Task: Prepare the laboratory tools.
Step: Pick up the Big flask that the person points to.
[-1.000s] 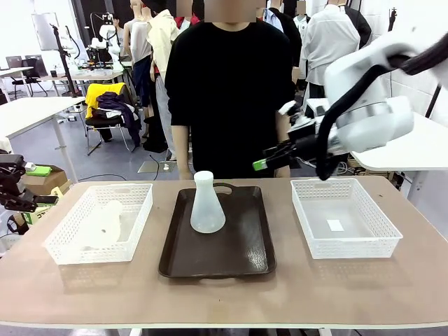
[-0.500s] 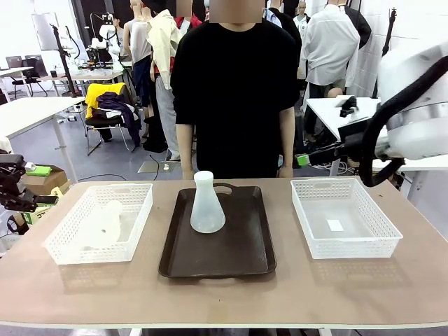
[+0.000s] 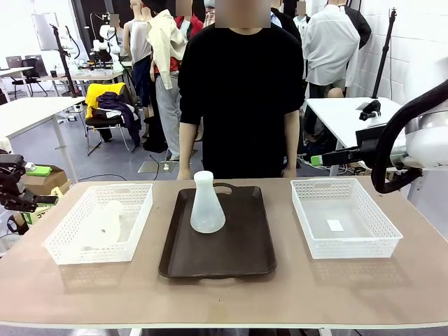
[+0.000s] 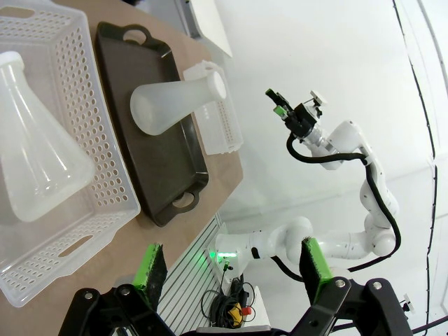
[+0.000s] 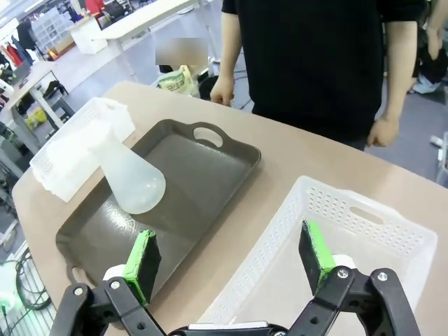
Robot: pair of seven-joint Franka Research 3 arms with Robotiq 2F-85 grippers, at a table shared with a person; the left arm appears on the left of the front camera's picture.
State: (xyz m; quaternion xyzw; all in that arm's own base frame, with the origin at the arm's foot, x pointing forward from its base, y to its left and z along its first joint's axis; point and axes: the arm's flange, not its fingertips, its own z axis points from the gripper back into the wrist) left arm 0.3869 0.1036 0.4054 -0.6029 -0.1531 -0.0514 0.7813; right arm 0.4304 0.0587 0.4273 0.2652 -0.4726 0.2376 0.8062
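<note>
One translucent whitish flask [image 3: 208, 204] stands upright on the dark brown tray [image 3: 238, 252]; it also appears as the flask [image 5: 130, 180] and the flask [image 4: 173, 105]. The second flask [image 3: 103, 224] lies on its side in the left white basket [image 3: 66, 234], and is large in the left wrist view as the flask [image 4: 36, 164]. My right gripper [image 5: 229, 260] is open and empty, high over the near edge of the right basket [image 5: 350, 231]; in the front view this gripper [image 3: 320, 159] hangs above the basket. My left gripper [image 4: 232, 269] is open and empty, off the table's left end [image 3: 17, 189].
A person in a black shirt [image 3: 238, 84] stands at the far edge with both hands [image 5: 222, 89] down near the table. The right white basket [image 3: 339, 217] holds a small white slip. Bare tabletop [image 3: 224, 294] runs along the near edge.
My right arm has swung back to the right, from near the person's side to above the right basket. Both flasks and the left arm have stayed put.
</note>
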